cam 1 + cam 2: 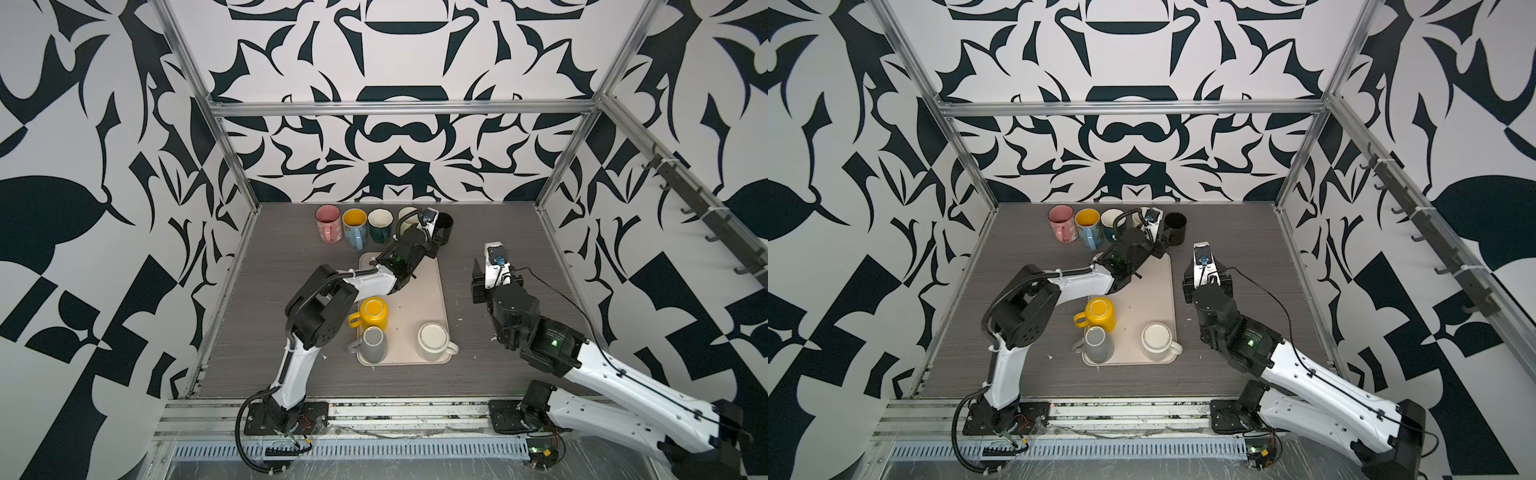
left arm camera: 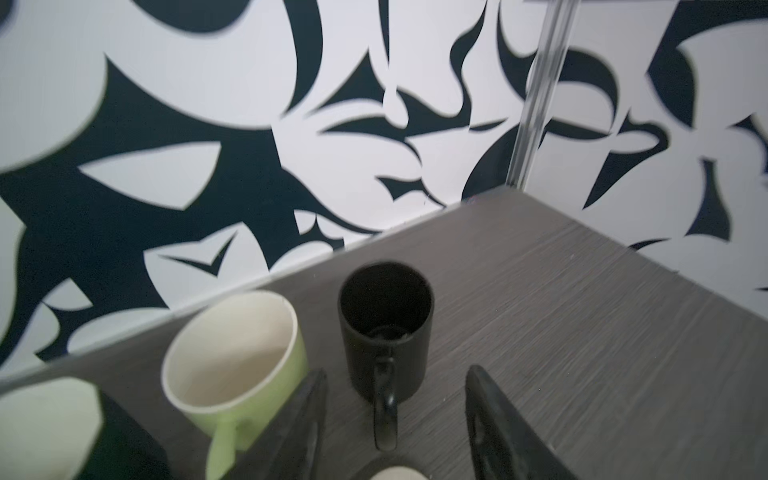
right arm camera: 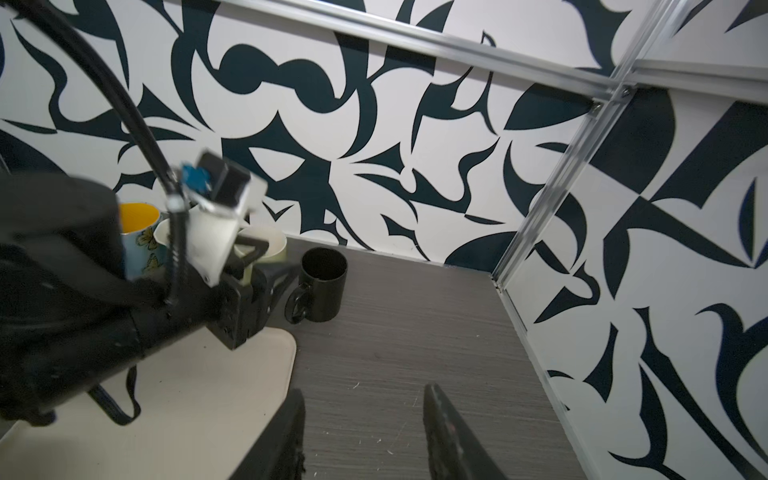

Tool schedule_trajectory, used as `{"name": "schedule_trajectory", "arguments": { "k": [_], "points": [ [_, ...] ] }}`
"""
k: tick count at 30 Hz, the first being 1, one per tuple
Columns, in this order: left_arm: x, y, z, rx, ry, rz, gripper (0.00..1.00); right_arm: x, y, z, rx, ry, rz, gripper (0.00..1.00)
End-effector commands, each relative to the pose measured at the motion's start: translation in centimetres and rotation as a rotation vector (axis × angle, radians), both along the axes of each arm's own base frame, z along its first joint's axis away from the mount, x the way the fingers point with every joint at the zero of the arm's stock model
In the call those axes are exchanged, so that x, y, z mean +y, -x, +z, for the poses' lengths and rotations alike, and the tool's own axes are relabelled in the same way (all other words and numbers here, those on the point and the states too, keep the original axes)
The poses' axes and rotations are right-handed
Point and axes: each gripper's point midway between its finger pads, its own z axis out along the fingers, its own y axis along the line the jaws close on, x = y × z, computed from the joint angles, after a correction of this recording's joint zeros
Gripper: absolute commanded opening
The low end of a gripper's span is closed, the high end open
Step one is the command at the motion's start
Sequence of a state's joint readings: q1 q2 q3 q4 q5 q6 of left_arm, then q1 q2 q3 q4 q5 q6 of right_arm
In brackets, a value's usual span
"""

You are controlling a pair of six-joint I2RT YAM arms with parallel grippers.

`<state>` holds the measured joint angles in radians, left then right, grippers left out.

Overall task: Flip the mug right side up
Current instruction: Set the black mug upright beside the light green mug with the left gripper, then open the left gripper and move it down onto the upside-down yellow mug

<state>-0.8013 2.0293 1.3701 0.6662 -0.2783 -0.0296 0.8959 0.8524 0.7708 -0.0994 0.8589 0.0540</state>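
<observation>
Black mug [image 2: 385,328] upright, mouth up, handle toward the left hand [image 2: 397,372], spread wide, empty; handle hidden in both top views.

You see a black mug [image 2: 384,328], a lime-green mug [image 2: 237,357], a grey wood-grain table [image 2: 582,332], and black-and-white patterned walls [image 2: 208,83].

The left arm [image 1: 297,370] and right arm [image 1: 623,384] wear glossy white shells between bulky black joints. Black cables [image 1: 237,432] loop from black base plates [image 1: 316,415]. A green light [image 1: 554,343] glows on the right arm. The fingers [image 2: 494,428] are matte black.
</observation>
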Motion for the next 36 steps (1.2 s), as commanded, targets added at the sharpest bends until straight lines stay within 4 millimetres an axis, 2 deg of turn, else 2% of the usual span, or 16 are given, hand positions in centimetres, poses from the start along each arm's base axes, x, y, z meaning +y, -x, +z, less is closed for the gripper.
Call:
{"name": "schedule_trajectory", "arguments": {
  "k": [1,4,9,15,19,25,27,31,36],
  "points": [
    [1.7,2.2,7.7,-0.117,0.076,0.008,0.56,1.3,-0.4,1.2,0.029,-0.078,0.035,0.49],
    [3.6,4.0,10.4,-0.079,0.072,0.010,0.57,3.0,-1.0,0.1,0.102,-0.076,0.073,0.50],
    [7.1,6.8,12.9,0.038,0.010,0.032,0.57,5.8,-1.8,-1.8,0.236,-0.104,0.149,0.53],
    [13.3,9.9,12.9,0.293,-0.077,0.184,0.57,9.1,-3.2,-4.5,0.399,-0.191,0.220,0.54],
    [17.7,12.0,11.4,0.470,-0.025,0.253,0.57,11.1,-4.1,-6.0,0.480,-0.250,0.244,0.54],
    [24.5,13.8,8.0,0.794,0.390,0.289,0.52,13.2,-5.4,-7.9,0.557,-0.285,0.244,0.54],
    [26.2,14.4,6.8,0.857,0.503,0.328,0.51,13.6,-5.7,-8.3,0.575,-0.289,0.239,0.54],
    [27.7,15.3,4.2,0.983,0.683,0.403,0.51,13.9,-6.4,-8.8,0.593,-0.295,0.216,0.54],
    [27.4,16.1,0.6,1.221,0.862,0.485,0.50,13.8,-7.1,-9.1,0.601,-0.301,0.185,0.54]
  ]
}}
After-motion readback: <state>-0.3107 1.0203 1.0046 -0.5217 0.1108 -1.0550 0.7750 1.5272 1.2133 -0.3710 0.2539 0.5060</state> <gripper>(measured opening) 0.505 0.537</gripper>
